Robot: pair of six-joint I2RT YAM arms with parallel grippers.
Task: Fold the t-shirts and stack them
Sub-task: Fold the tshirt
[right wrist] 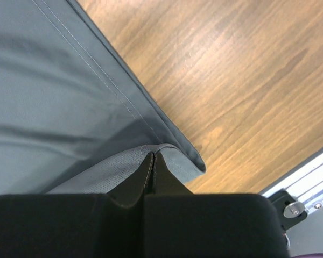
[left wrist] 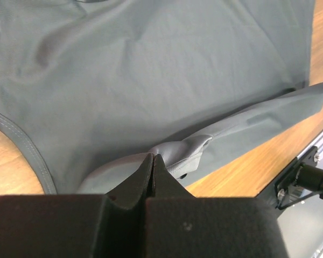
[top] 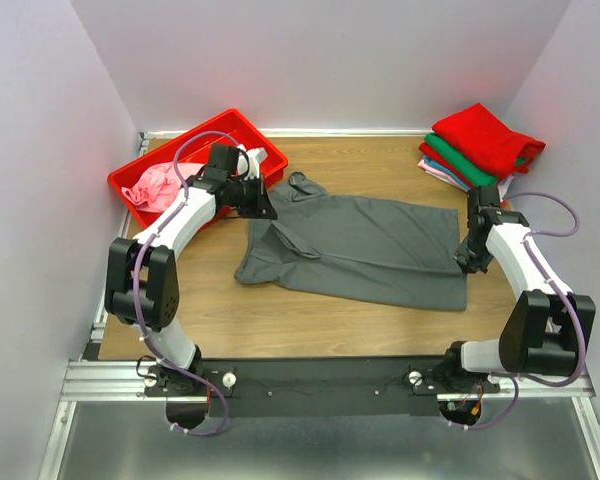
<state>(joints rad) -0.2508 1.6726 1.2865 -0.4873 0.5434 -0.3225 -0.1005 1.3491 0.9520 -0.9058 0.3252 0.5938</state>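
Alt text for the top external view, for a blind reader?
A dark grey t-shirt lies spread on a wooden table, pinched by the left gripper at its left end and the right gripper at its right edge. A red bin holding a pink shirt sits far left; a stack of folded shirts far right.

Red bin [top: 140, 178] blocks upper left; folded shirt stack [top: 480, 145] blocks upper right. Bare tabletop [top: 280, 330] passable lower centre and upper centre, around spread grey t-shirt [top: 370, 250]. Walls [top: 330, 60] close three sides.

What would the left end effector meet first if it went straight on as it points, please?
Probably the dark grey t-shirt, whose fold the left end effector pinches; depth unclear.
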